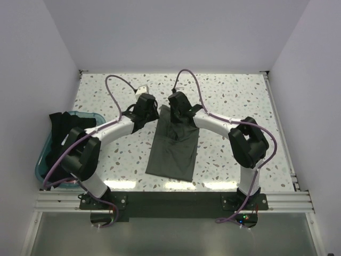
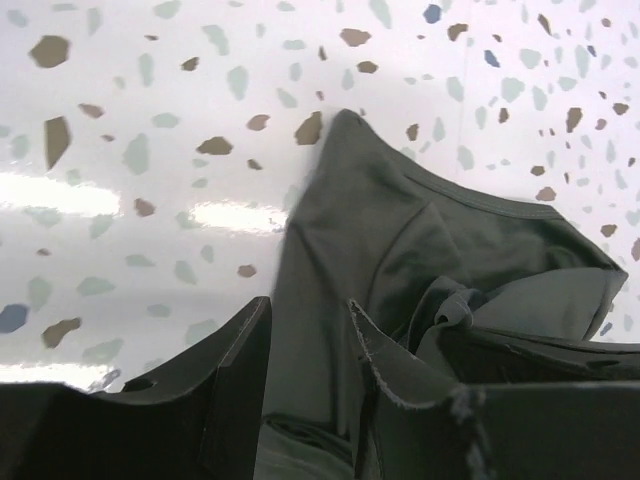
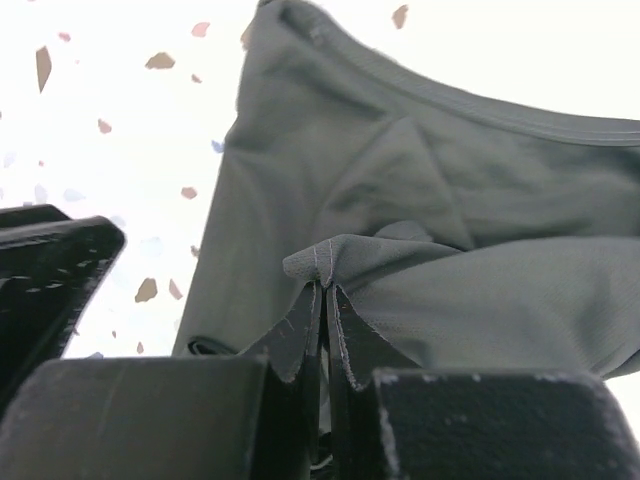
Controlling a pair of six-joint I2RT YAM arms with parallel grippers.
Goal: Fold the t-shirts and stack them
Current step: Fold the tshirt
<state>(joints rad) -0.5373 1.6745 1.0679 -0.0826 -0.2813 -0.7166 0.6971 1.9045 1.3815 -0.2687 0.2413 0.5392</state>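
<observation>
The dark olive-green t-shirt [image 1: 173, 146] lies folded into a long strip mid-table. My right gripper [image 1: 179, 113] is over its far end and is shut on a pinched fold of the shirt [image 3: 420, 200], with cloth bunched at the fingertips [image 3: 325, 285]. My left gripper [image 1: 149, 113] is at the shirt's far left edge. In the left wrist view its jaws [image 2: 308, 312] stand apart, with the olive shirt [image 2: 400, 230] lying under and between them. The black t-shirt [image 1: 64, 125] hangs out of the teal tub. The pink t-shirt is out of view.
The teal plastic tub [image 1: 41, 160] sits at the table's left edge beside the left arm. White walls enclose the speckled table [image 1: 234, 96] on three sides. A metal rail [image 1: 176, 197] runs along the near edge.
</observation>
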